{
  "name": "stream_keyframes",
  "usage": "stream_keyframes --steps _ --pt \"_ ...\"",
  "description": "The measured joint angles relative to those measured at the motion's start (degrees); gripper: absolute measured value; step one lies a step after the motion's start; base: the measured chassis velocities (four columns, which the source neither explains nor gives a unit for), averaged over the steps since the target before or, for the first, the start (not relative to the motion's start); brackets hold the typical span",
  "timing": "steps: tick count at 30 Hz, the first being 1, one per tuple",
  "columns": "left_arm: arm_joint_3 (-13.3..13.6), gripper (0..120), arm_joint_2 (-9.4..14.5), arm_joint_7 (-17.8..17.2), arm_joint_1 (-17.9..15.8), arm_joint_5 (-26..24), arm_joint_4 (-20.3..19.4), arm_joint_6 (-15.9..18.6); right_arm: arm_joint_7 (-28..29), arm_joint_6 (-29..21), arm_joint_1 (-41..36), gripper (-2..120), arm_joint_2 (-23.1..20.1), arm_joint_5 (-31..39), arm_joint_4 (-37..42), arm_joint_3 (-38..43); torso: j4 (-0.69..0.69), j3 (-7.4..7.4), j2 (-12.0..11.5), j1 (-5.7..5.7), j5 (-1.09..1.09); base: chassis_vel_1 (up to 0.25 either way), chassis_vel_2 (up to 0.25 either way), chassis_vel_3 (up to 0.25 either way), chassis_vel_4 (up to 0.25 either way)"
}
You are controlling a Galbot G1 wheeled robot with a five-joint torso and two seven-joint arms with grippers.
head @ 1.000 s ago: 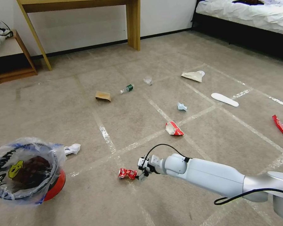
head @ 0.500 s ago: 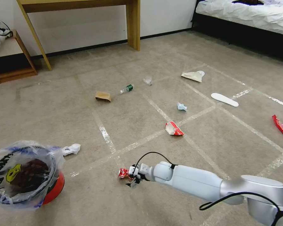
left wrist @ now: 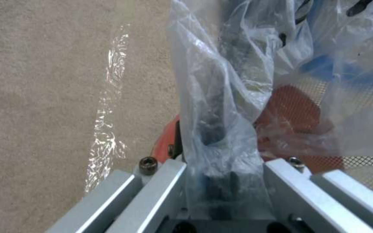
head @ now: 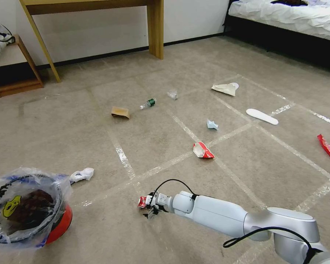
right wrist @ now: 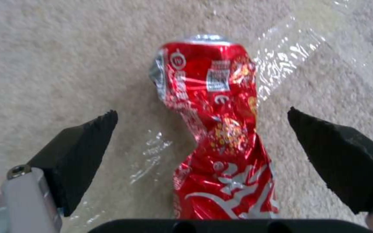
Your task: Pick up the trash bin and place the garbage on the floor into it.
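The floor [head: 165,143], a beige carpet crossed by shiny tape lines, carries scattered garbage: a tan paper bag [head: 120,112], a small bottle [head: 148,103], a red-and-white wrapper [head: 202,150], a white tissue [head: 81,174] and more farther off. The trash bin [head: 60,223], red with a printed clear liner, hangs low at the robot's left, well apart from the piece being picked. The left gripper [left wrist: 221,181] holds it, pinching the rim with the liner bunched between its fingers.

The right gripper [right wrist: 199,152] is down at the carpet, spread wide either side of a crumpled red can [right wrist: 219,129], its pads [right wrist: 83,145] not yet touching it. To do this well, I judge it should centre on the twisted middle (the narrowest part), sink until the pad tips brush the pile, then close gently so the can crushes inward, not sideways.
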Motion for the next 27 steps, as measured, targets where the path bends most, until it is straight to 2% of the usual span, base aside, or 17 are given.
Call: stream_keyframes --steps 11,13,15,16,17,19,20,22,27 --pt "0.56 1 0.01 0.13 -0.37 0.45 0.61 0.0 1.64 0.62 -1.38 98 0.4 -1.61 -1.69 1.53 0.0 0.0 0.0 0.0 0.0 0.0 0.0 0.0 0.0" --pt "0.66 1 0.03 0.21 -0.49 0.58 0.87 0.0 1.8 0.63 -1.32 89 0.43 -1.59 -1.87 1.67 0.0 0.0 0.0 0.0 0.0 0.0 0.0 0.0 0.0" --pt "0.67 1 0.03 0.22 -0.52 0.6 0.91 0.0 1.83 0.64 -1.3 86 0.43 -1.59 -1.94 1.71 0.0 0.0 0.0 0.0 0.0 0.0 0.0 0.0 0.0" --pt "0.68 1 0.06 0.24 -0.57 0.61 0.94 0.0 1.87 0.72 -1.3 80 0.48 -1.59 -2.14 1.77 0.0 0.0 0.0 0.0 0.0 0.0 0.0 0.0 0.0" --pt "0.68 1 0.06 0.24 -0.57 0.61 0.94 0.0 1.87 0.72 -1.3 80 0.48 -1.59 -2.14 1.77 0.0 0.0 0.0 0.0 0.0 0.0 0.0 0.0 0.0" --pt "0.68 1 0.24 0.27 -0.61 0.6 1.0 -0.01 1.97 1.0 -1.45 69 0.54 -1.58 -2.42 1.9 0.0 0.0 0.0 0.0 0.0 0.0 0.0 0.0 0.0" --pt "0.68 1 0.24 0.27 -0.61 0.6 1.0 -0.01 1.97 1.0 -1.45 69 0.54 -1.58 -2.42 1.9 0.0 0.0 0.0 0.0 0.0 0.0 0.0 0.0 0.0" --pt "0.64 1 0.39 0.27 -0.62 0.52 1.02 -0.02 1.98 1.11 -1.71 57 0.46 -1.58 -2.43 2.11 0.0 0.0 0.0 0.0 0.01 0.0 0.0 0.0 0.0" --pt "0.64 1 0.41 0.27 -0.61 0.5 1.05 -0.06 2.02 1.17 -2.05 45 0.1 -1.56 -2.09 2.52 0.0 0.0 0.0 0.0 0.01 0.0 0.0 0.0 0.0"
